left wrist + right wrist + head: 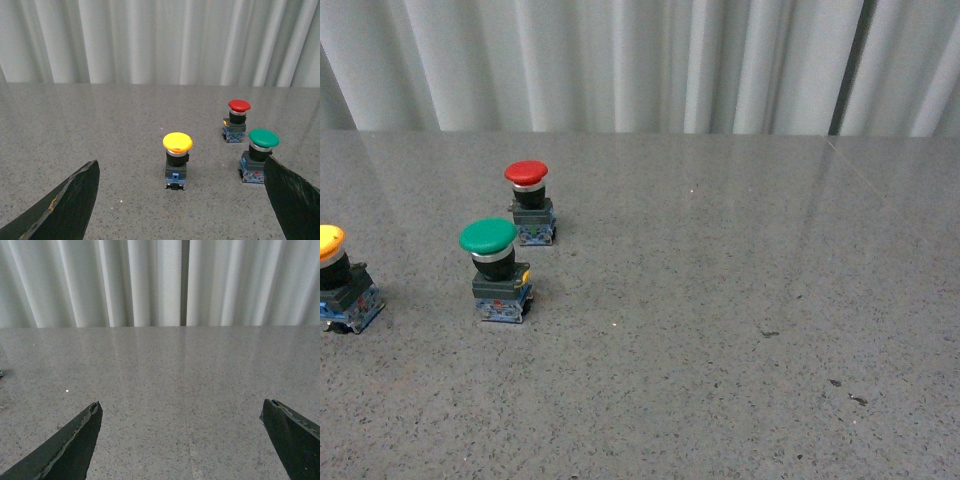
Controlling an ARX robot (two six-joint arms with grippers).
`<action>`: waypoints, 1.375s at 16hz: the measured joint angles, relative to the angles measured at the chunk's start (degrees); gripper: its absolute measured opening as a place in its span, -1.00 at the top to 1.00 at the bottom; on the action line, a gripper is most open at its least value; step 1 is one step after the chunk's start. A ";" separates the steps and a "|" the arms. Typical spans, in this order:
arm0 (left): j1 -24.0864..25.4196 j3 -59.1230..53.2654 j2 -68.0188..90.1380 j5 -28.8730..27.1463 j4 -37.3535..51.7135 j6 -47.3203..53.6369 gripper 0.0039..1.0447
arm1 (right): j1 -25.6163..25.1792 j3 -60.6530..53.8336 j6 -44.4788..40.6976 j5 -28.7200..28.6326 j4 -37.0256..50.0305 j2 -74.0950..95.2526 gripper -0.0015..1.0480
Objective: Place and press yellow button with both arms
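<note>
The yellow button (330,242) stands upright on the grey table at the far left edge of the front view, partly cut off. In the left wrist view the yellow button (177,143) stands ahead of my left gripper (182,167), between its wide-open fingers (75,197) and apart from them. My right gripper (182,407) is open and empty over bare table; no button shows in its view. Neither arm shows in the front view.
A green-capped button (488,237) stands right of the yellow one, and a smaller red-capped button (526,173) stands behind it. Both also show in the left wrist view, green (263,138) and red (239,105). A white curtain (640,60) hangs behind the grey stone table (740,330).
</note>
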 joint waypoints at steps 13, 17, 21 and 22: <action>2.05 36.11 75.14 3.30 18.56 6.32 -0.88 | 0.00 0.00 0.00 0.00 0.02 0.00 -0.87; 1.57 35.50 81.13 4.44 18.91 6.25 -0.88 | 0.00 0.00 0.00 0.00 0.02 0.00 -0.87; 1.62 32.30 85.44 5.77 22.27 6.10 -0.88 | 0.00 0.00 0.00 0.00 0.02 0.00 -0.87; 1.64 31.80 86.18 5.88 23.02 6.36 -0.74 | 0.00 0.00 0.00 0.00 0.02 0.00 -0.87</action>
